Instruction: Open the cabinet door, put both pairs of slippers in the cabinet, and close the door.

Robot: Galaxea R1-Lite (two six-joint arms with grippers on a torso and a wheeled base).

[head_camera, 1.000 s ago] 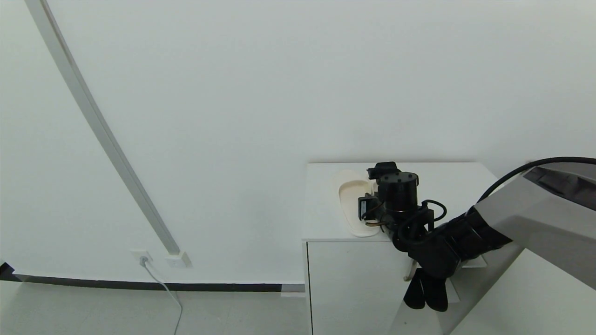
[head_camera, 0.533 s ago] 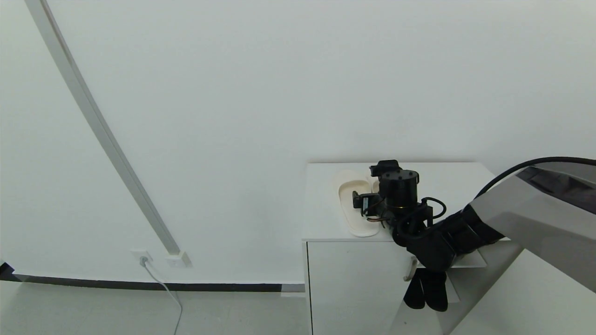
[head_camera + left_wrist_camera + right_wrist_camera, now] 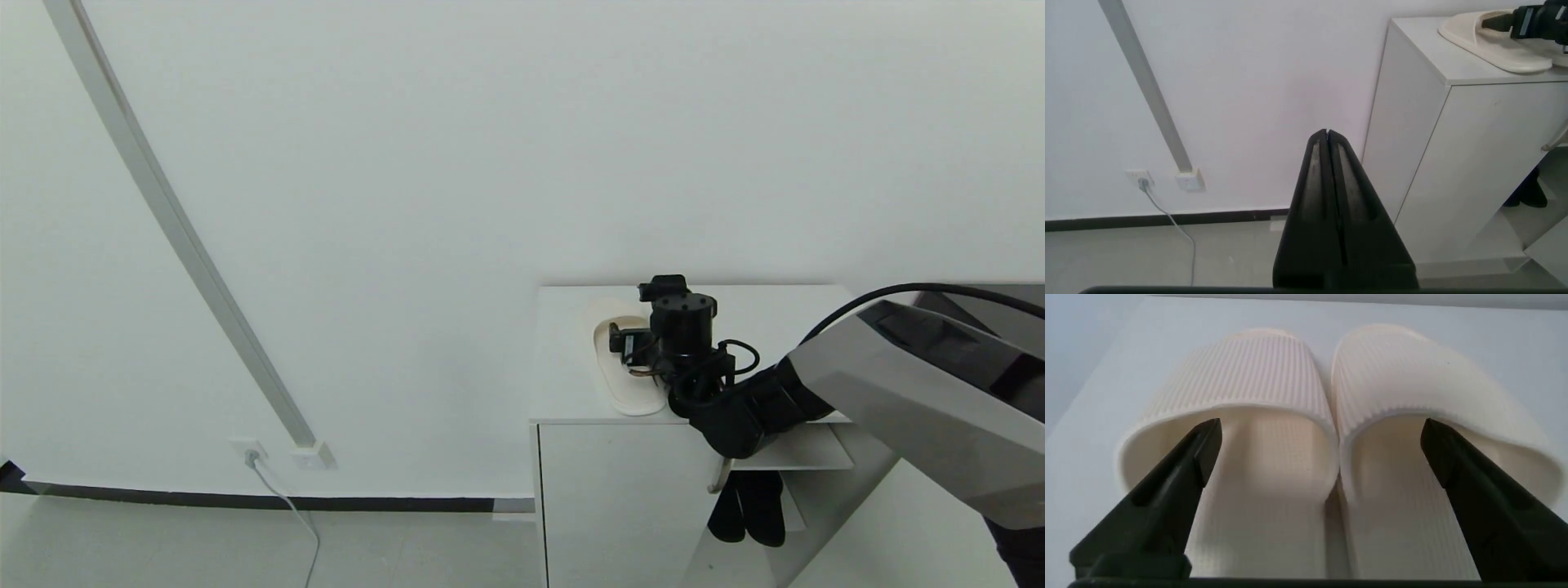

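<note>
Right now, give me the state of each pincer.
Left pincer: shut, holding nothing.
Right pincer: open, over the cream slippers, gripping nothing.

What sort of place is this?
Probably a plain indoor room, perhaps a mock entryway: a white cabinet against a bare wall, cream slippers on top, black slippers inside, a socket near the floor.

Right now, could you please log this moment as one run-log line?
right gripper: open over cream slippers atop white cabinet | left gripper: shut, clear of cabinet | black slippers: inside open cabinet
</note>
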